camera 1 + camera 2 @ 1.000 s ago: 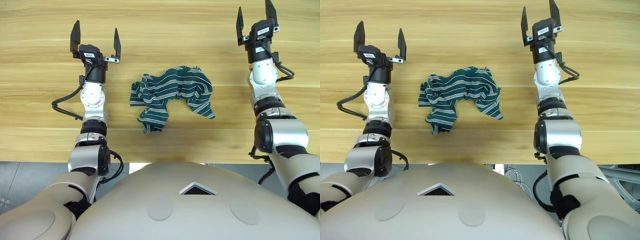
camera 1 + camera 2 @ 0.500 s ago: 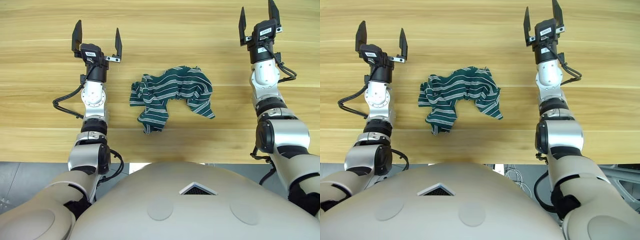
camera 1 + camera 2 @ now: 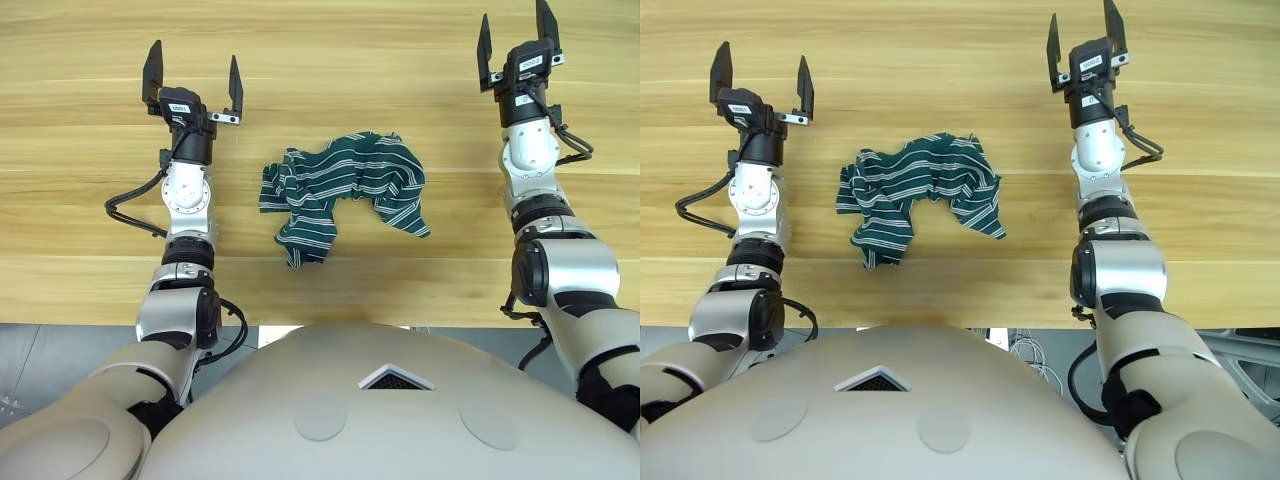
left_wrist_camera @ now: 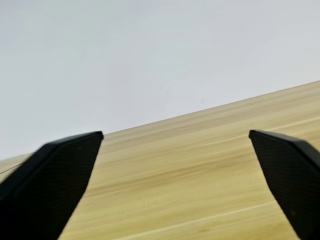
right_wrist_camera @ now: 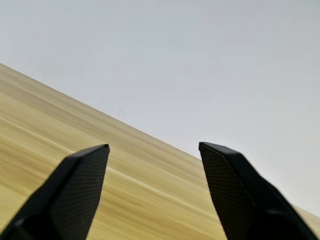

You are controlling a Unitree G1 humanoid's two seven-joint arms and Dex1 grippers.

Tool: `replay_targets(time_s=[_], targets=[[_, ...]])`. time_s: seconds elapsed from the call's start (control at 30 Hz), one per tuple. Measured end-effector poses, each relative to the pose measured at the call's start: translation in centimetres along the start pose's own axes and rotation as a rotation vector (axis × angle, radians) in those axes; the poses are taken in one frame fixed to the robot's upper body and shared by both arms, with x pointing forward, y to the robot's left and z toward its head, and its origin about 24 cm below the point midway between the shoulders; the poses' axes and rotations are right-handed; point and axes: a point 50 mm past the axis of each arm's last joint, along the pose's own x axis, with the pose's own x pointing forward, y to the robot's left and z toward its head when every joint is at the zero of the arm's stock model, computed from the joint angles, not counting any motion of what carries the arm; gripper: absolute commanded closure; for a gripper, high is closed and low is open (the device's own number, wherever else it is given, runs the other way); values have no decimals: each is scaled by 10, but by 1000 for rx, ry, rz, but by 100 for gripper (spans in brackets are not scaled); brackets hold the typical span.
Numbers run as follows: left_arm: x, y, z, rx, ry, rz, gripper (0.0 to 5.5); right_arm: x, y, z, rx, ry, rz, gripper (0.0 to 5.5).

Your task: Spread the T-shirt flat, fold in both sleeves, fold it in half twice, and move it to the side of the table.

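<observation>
A dark green T-shirt with white stripes [image 3: 342, 192] lies crumpled in a heap at the middle of the wooden table [image 3: 90, 210]. My left gripper [image 3: 192, 68] stands open over the table to the left of the heap and slightly farther back, holding nothing. My right gripper [image 3: 515, 32] is open too, farther back on the right side, well apart from the cloth. In the left wrist view the two black fingertips [image 4: 50, 180] are spread wide over bare wood. The right wrist view shows its black fingertips [image 5: 75, 190] apart above the planks.
The table's near edge [image 3: 80, 322] runs beneath my arms, with grey floor below it. Bare wood [image 3: 940, 60] stretches around the heap on every side. A pale wall [image 4: 150, 50] rises behind the table's far edge.
My right gripper has shifted a little to the right. The left gripper and the T-shirt have stayed where they were.
</observation>
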Motion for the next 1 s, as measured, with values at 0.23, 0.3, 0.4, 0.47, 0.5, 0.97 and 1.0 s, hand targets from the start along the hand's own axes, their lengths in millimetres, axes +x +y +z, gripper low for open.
replay_targets(time_s=[0.23,0.3,0.4,0.47,0.5,0.97,1.0], targets=[[0,1,0,-2,0,5,20,0,1,0,1,0,1,214],[0,1,0,-2,0,6,20,0,1,0,1,1,2,214],[0,1,0,-2,0,6,20,0,1,0,1,1,3,214],[0,1,0,-5,0,3,20,0,1,0,1,1,6,214],[0,1,0,-12,0,-4,20,0,1,0,3,1,9,214],[-106,16,66,-238,175,45,20,-139,-64,19,323,155,486,214],[-106,8,81,-253,181,12,20,-147,-62,29,346,177,553,214]])
